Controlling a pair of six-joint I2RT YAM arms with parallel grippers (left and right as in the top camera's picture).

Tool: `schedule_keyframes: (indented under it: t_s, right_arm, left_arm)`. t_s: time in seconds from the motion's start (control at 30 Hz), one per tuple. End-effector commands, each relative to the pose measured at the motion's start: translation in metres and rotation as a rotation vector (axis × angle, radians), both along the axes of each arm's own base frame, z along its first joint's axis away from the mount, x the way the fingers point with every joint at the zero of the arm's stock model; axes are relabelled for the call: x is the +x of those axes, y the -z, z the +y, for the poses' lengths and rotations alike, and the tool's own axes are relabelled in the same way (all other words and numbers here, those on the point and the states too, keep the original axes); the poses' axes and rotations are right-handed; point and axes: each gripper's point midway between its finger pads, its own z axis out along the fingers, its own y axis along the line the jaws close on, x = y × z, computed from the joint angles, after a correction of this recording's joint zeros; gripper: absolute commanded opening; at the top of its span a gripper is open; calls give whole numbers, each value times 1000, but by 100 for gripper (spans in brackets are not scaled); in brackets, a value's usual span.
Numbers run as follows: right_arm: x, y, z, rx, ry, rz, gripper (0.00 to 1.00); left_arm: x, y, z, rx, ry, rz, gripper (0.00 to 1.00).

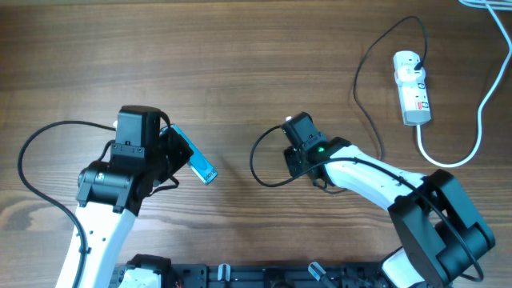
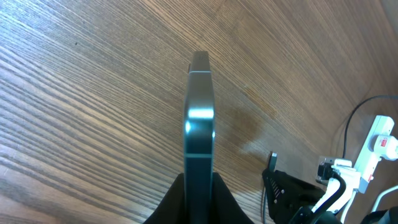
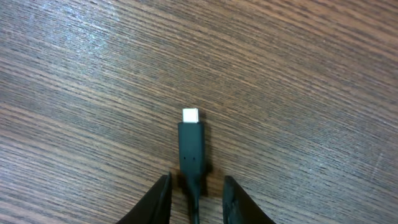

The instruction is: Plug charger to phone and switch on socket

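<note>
Lit brightly and evenly from overhead in all three views. Broad pale glare across the table (image 3: 87, 37) at upper left in the right wrist view. Sharp specular band on the phone (image 2: 200, 115) edge; faint soft shadow just right of it. Near end of that edge blurred, probably out of focus. Crisp wood grain elsewhere.

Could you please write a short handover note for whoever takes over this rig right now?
Left gripper: shut on the phone, held on edge.
Right gripper: closing on the charger just behind its metal tip.
The socket lies at the overhead view's upper right, the charger's far end reaching it.
Done: phone grasped.
To do: join tip and phone port, which are apart, then press the socket's switch; its state is unreadable.
</note>
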Motion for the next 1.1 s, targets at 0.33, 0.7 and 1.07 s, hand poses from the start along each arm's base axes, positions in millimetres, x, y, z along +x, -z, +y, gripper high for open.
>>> schedule_keyframes:
  t_s: [0.33,0.7,1.07]
  right_arm:
    - [-48,37,-6,-14,-61,226,5]
    - [-127,-257,56,874,-267,-19,4]
    - [-101,-251,82,909,-321,-31,4]
  left_arm:
    - [4,-8,-15,-88,37,-22,4]
    - [44,-108,-90,-470,356,-420,4]
    - [35,-141,-110,-633,455,-470,4]
